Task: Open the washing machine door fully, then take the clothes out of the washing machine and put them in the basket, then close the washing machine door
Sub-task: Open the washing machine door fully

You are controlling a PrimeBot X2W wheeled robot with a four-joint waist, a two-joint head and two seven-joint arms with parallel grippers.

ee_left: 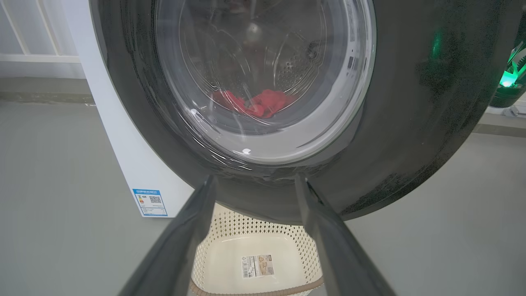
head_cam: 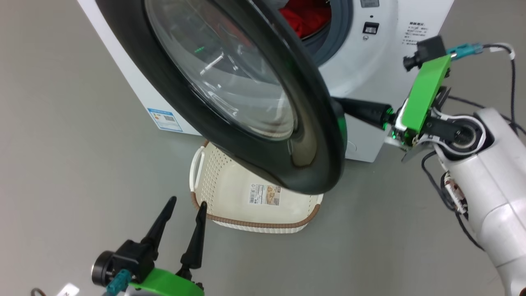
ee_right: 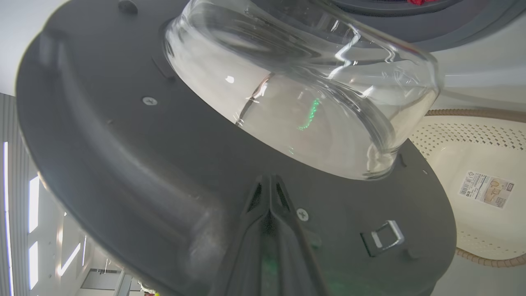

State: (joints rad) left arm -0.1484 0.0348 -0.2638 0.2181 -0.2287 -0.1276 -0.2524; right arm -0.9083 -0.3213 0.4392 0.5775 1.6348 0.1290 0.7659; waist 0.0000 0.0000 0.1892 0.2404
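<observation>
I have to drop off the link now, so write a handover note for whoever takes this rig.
Left hand: open, empty, low before the basket.
Right hand: shut, tips at the inner face of the washing machine door.
Door partly open, hanging over the empty basket on the floor.
Clothes: red, inside the washing machine.
Done: door partly opened. Left: open it fully, move clothes to basket, close door.

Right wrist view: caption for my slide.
Shut right gripper at the inner face of the washing machine door, basket beyond.
</observation>
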